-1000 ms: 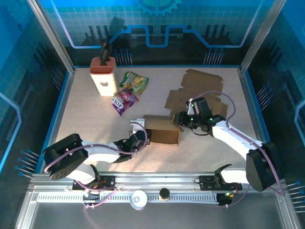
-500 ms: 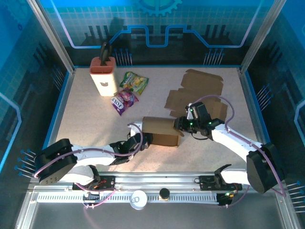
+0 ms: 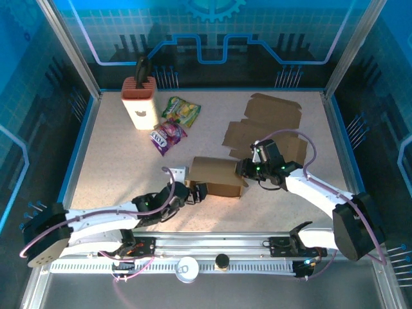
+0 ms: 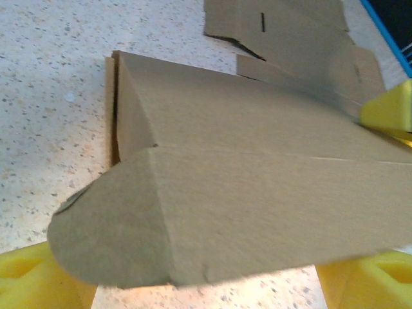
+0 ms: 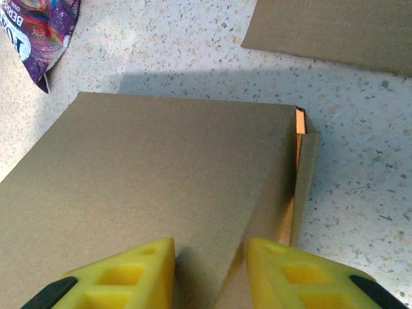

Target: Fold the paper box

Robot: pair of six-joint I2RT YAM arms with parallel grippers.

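Paper box [image 3: 215, 177]: your left pincer [image 3: 195, 191] has just spread off its rounded flap [image 4: 109, 232], right pincer [image 3: 248, 168] pinching the other end, so check that flap holds.

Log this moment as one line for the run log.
step: fold paper box | left gripper: open at rounded flap | right gripper: straddling opposite end, grip unclear

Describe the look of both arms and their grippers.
The left arm and right arm look alike: white link shells, black joints, and a thin lilac cable looping loosely alongside each. The left gripper and right gripper have black bodies. Their fingers are bright yellow blocks with moulded hollow cells.
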